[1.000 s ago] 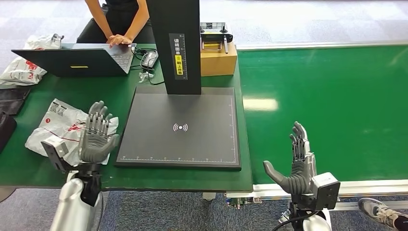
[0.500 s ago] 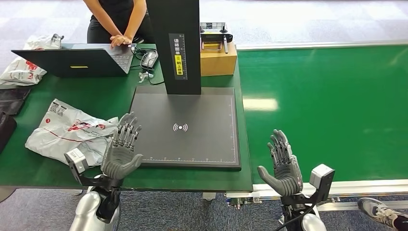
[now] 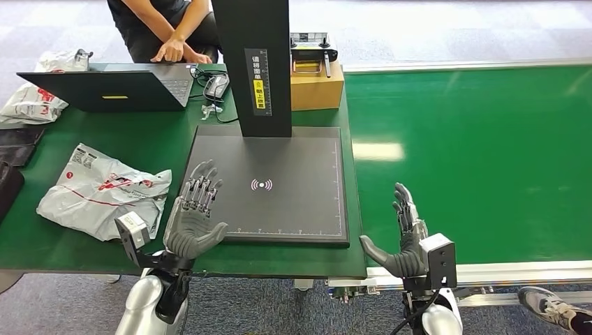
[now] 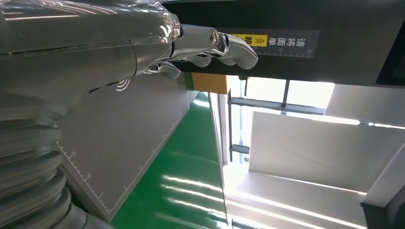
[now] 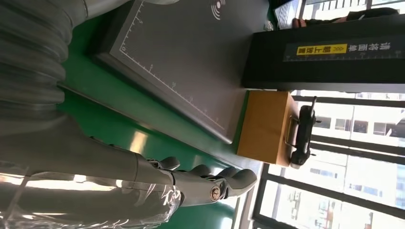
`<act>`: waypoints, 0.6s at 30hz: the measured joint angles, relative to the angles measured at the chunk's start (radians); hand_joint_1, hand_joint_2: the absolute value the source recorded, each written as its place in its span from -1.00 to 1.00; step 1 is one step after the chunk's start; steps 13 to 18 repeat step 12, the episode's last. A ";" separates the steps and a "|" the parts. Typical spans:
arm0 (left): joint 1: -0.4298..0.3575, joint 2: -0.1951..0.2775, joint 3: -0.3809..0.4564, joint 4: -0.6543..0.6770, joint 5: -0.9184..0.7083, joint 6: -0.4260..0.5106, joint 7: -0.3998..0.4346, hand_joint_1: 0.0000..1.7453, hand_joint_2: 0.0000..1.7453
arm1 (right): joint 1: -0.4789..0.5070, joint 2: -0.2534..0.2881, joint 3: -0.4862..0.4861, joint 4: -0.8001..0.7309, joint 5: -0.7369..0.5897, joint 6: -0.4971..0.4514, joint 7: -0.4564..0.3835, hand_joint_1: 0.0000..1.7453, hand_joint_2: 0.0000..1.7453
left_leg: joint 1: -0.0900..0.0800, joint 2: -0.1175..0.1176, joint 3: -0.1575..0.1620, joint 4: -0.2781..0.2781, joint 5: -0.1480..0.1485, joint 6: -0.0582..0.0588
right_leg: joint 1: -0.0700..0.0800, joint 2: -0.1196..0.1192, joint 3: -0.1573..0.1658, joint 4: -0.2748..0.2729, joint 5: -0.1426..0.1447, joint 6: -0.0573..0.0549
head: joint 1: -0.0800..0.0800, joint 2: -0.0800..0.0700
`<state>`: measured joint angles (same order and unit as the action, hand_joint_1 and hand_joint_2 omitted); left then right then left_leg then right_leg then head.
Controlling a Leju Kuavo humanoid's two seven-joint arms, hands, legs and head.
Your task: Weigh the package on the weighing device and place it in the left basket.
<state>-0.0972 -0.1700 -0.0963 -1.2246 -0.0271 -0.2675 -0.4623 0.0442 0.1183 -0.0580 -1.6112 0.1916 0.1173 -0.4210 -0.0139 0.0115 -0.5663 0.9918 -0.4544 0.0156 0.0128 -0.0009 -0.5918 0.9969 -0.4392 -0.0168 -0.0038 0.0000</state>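
A white plastic package [image 3: 101, 194] with red print lies crumpled on the green table, left of the weighing device. The weighing device is a flat dark plate [image 3: 279, 188] with a black post [image 3: 255, 66] at its back. My left hand [image 3: 192, 220] hovers open over the plate's near left corner, fingers spread, holding nothing; it is to the right of the package. My right hand [image 3: 401, 244] is open near the front edge of the green conveyor, right of the plate. Part of the plate [image 4: 138, 124] runs under my left hand [image 4: 143, 43], and beyond my right hand [image 5: 143, 186] the plate [image 5: 191, 57] lies.
A laptop [image 3: 112, 87] stands at the back left with a person [image 3: 167, 28] behind it. Another white bag [image 3: 35, 98] lies at the far left. A cardboard box [image 3: 317, 84] with a controller on top sits behind the plate. The green conveyor [image 3: 475, 153] stretches to the right.
My left hand has moved right, from over the package to the plate's near left corner. My right hand has dropped lower and a little left. The person has drawn their hands back from the laptop.
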 joint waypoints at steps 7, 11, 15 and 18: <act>0.000 -0.007 0.000 -0.004 0.000 0.002 0.001 -1.00 1.00 | 0.002 0.005 0.002 -0.012 0.005 -0.005 0.001 -1.00 1.00 | 0.000 0.000 0.000 0.000 0.000 0.000 | 0.000 0.000 0.000 0.000 0.000 0.000 | 0.000 0.000; 0.000 -0.008 -0.001 -0.004 0.006 -0.010 0.001 -1.00 1.00 | 0.003 0.006 0.004 -0.016 0.019 -0.010 0.001 -1.00 1.00 | 0.000 0.000 0.000 0.000 0.000 0.000 | 0.000 0.000 0.000 0.000 0.000 0.000 | 0.000 0.000; 0.000 -0.008 -0.001 -0.004 0.008 -0.014 0.001 -1.00 1.00 | 0.003 0.006 0.004 -0.016 0.023 -0.012 0.001 -1.00 1.00 | 0.000 0.000 0.000 0.000 0.000 0.000 | 0.000 0.000 0.000 0.000 0.000 0.000 | 0.000 0.000; 0.000 -0.008 -0.001 -0.004 0.008 -0.014 0.001 -1.00 1.00 | 0.003 0.006 0.004 -0.016 0.023 -0.012 0.001 -1.00 1.00 | 0.000 0.000 0.000 0.000 0.000 0.000 | 0.000 0.000 0.000 0.000 0.000 0.000 | 0.000 0.000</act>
